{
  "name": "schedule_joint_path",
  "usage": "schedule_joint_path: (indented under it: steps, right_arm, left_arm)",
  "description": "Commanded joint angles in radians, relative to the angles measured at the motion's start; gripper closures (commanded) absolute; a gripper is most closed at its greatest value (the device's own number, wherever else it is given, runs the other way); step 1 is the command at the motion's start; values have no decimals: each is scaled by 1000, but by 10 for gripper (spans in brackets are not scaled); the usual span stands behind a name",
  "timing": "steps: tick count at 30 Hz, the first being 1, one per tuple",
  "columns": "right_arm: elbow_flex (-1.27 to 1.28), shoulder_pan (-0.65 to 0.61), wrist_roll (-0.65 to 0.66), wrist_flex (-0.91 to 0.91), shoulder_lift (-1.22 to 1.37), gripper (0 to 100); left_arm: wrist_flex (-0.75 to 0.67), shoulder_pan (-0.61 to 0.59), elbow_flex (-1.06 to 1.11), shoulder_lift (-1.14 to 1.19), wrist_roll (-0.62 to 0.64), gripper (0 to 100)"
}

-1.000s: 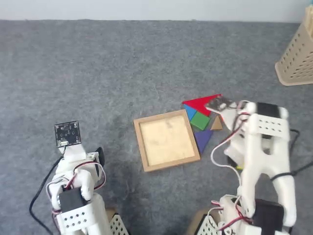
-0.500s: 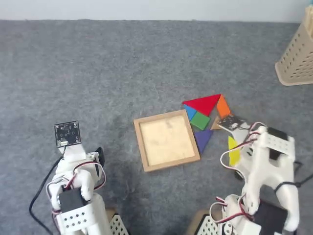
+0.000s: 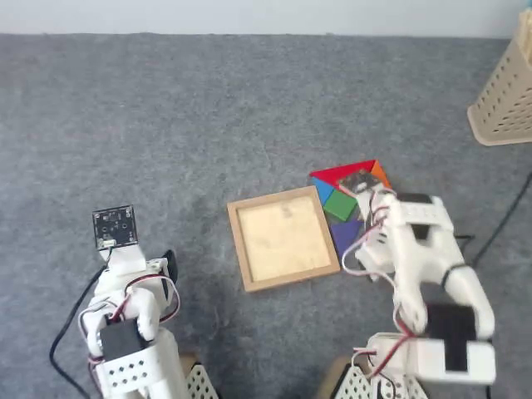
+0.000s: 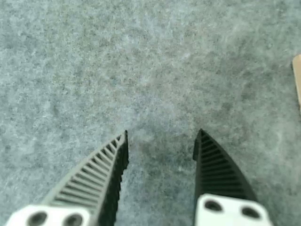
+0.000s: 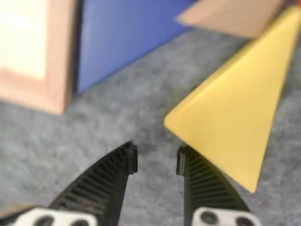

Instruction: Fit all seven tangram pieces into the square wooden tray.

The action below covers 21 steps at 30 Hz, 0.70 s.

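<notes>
While the left gripper [image 4: 160,146] is seen spread over bare grey carpet [image 4: 150,56] at near left, the right gripper [image 5: 156,160] is set low, slightly parted, nothing pinched, with the yellow triangle [image 5: 230,117] just beside it. The red triangle [image 3: 337,176], green square [image 3: 339,204] and blue piece [image 3: 345,235] are clustered just right of the wooden tray [image 3: 237,245].

Tray [image 3: 235,237] central, pieces [image 3: 339,204] — clustered — at right (touching)
</notes>
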Motion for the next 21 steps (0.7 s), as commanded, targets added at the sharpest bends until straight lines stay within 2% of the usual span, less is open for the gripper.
schedule_joint_path:
  steps: [1,7,10,12,16,21]
  right_arm:
    - [-193,-21,-118,38,94,835]
    - [-224,-88,-207,96,-5,833]
    - [-227,-131,-206,137,-105,833]
    - [-245,-134,-163,205,-154,832]
    - [-324,-96,28,317,-173,824]
    - [-374,-35,123,294,-35,653]
  left_arm:
    - [5,2,-13,-15,-5,784]
    - [5,2,-13,-15,-5,784]
    - [5,2,-13,-15,-5,784]
    - [5,2,-13,-15,-5,784]
    - [5,2,-13,-15,-5,784]
    - [5,2,-13,-15,-5,784]
